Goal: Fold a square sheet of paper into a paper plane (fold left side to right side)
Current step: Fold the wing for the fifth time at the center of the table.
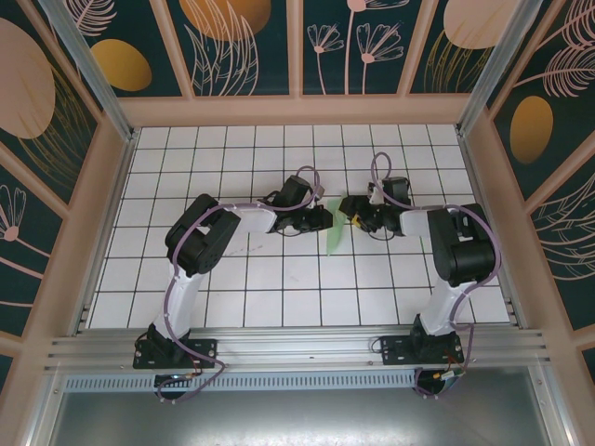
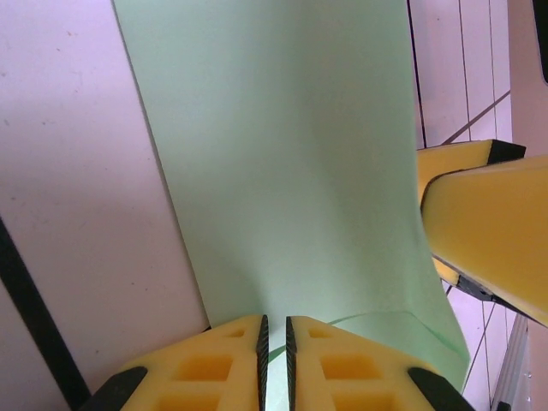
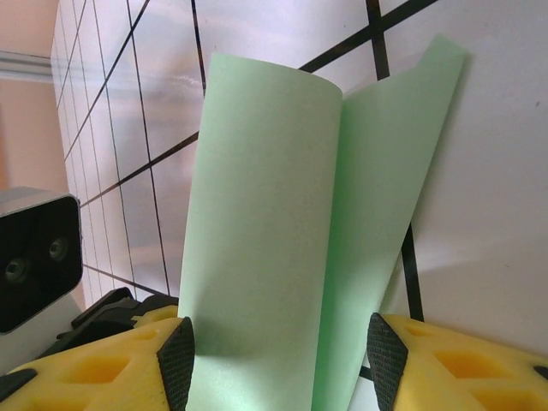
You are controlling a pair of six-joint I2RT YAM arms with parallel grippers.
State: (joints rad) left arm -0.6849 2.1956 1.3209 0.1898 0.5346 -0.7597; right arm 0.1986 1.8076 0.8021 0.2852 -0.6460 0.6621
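Note:
The square sheet of paper [image 1: 337, 242] is pale green and bent over on itself at the middle of the table, between the two grippers. In the left wrist view the sheet [image 2: 291, 154] rises from the jaws, and my left gripper [image 2: 275, 334] is shut on its near edge, which runs between the pads. My right gripper [image 3: 281, 360] is open, its pads standing either side of the curled sheet [image 3: 265, 214]. The left flap arches over the right flap without a pressed crease. From above, the left gripper [image 1: 325, 218] and right gripper [image 1: 349, 218] almost meet over the paper's far end.
The white grid-tiled table [image 1: 232, 279] is walled by wooden panels [image 1: 297, 110]. A yellow finger of the right gripper [image 2: 488, 231] is close beside the paper in the left wrist view. The left wrist camera housing [image 3: 34, 257] sits just left of the sheet.

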